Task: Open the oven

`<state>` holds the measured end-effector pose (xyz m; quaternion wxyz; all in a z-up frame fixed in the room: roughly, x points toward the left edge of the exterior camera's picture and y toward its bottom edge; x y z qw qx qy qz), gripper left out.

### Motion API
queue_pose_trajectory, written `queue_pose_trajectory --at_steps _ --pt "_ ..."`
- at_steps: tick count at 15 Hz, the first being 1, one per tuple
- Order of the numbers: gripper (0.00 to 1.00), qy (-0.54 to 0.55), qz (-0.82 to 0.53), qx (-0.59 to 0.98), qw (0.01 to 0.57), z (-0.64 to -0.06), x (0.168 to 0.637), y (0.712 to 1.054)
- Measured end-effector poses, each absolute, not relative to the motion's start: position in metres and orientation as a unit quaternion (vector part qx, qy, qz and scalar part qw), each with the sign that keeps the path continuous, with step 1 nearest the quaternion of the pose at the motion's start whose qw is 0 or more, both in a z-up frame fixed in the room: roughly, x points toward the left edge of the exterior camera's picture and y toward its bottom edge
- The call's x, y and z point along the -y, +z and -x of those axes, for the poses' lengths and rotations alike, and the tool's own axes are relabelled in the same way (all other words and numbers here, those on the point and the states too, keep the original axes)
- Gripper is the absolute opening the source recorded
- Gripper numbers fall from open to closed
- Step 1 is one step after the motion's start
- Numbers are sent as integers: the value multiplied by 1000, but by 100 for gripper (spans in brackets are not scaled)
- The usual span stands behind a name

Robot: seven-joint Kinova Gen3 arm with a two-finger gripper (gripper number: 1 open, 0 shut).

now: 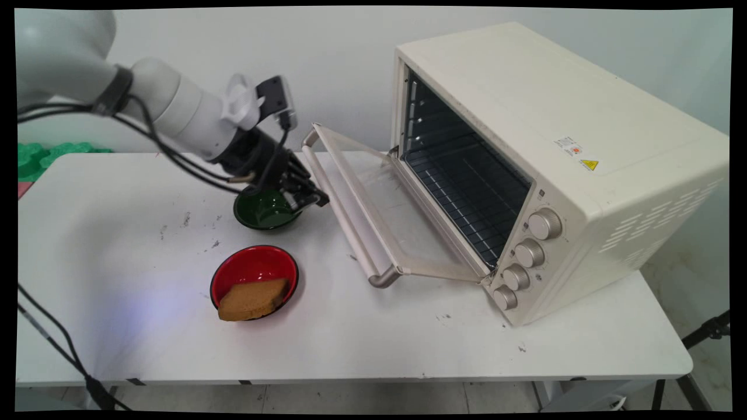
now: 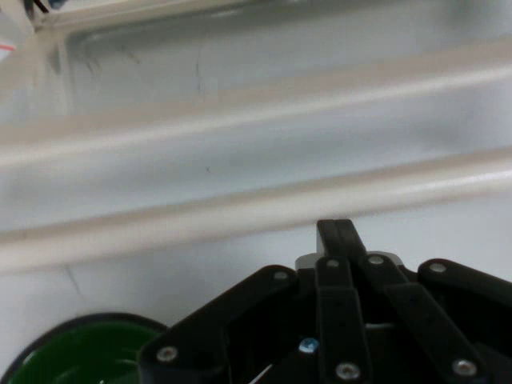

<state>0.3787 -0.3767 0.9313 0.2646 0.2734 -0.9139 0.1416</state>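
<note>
My gripper [image 1: 318, 200] hangs low over the right rim of an empty green bowl [image 1: 264, 210], its fingers pressed together with nothing between them. In the hand view the shut fingertips [image 2: 338, 236] point at the handle bar [image 2: 264, 204] of the oven's open glass door, with the green bowl [image 2: 76, 352] at the bottom left. The door handle [image 1: 344, 219] lies just right of the gripper, apart from it. A red bowl [image 1: 254, 280] with a brown slice of bread [image 1: 252, 299] leaning on its front rim stands nearer the table's front.
A cream toaster oven [image 1: 554, 163] stands at the right, its door [image 1: 397, 216] tilted open above the table and a wire rack [image 1: 467, 198] inside. Green and red things [image 1: 35, 160] lie beyond the table's far left edge. Black cables hang at the left.
</note>
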Motion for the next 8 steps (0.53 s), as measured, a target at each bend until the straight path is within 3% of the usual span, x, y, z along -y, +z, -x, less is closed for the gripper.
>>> queue_pose_trajectory --at_steps 8 --pt "0 163 -270 896 312 -422 357 897"
